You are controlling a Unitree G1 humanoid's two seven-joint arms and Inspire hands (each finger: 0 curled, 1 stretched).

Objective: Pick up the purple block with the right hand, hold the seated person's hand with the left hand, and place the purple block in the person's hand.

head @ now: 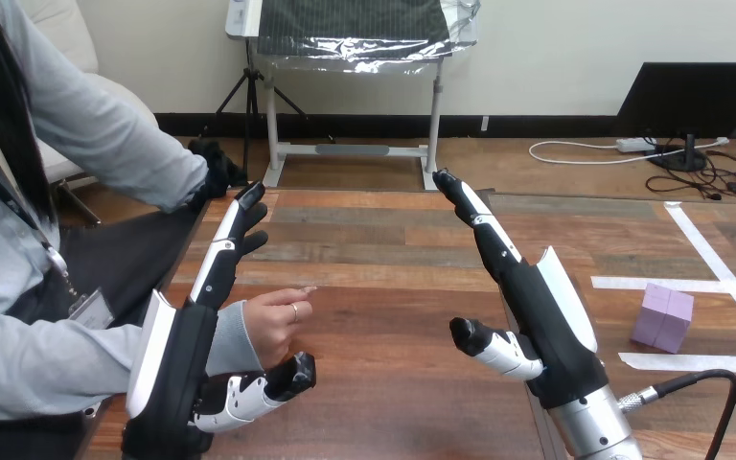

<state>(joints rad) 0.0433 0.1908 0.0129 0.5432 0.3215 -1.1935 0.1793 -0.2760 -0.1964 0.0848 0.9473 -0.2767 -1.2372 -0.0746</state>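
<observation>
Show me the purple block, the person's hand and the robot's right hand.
purple block [662, 322]: head view, its front face.
person's hand [270, 327]: head view, middle of the hand.
right hand [540, 321]: head view, its black palm.

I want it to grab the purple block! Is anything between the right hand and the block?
No, nothing visible. The right hand is open, and the purple block sits off to its right, with just bare table and white tape lines between them.
</observation>
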